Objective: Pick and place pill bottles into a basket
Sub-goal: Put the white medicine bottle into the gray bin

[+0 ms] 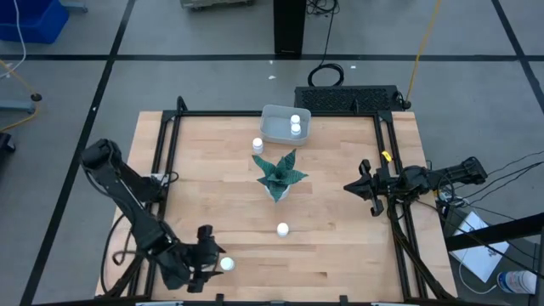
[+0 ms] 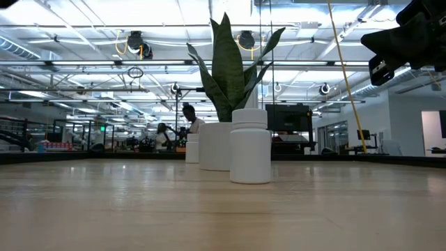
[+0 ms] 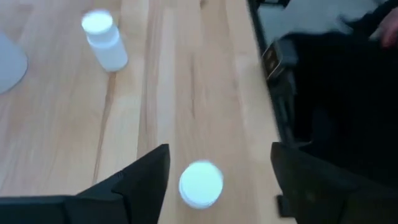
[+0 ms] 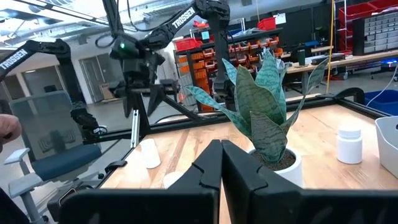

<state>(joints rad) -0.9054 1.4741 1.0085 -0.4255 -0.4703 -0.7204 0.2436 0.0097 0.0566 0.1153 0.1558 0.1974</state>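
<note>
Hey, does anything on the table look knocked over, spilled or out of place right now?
Nothing looks tipped or spilled. Two pill bottles stand in the basket; three wait upright on the table: one beside the basket, one in front of the plant, one just beyond and below the open left gripper's fingertips.

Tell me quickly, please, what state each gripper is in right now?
Left gripper: open, fingers higher than a pill bottle standing on the table, not gripping it.
Right gripper: shut, holding nothing.
</note>
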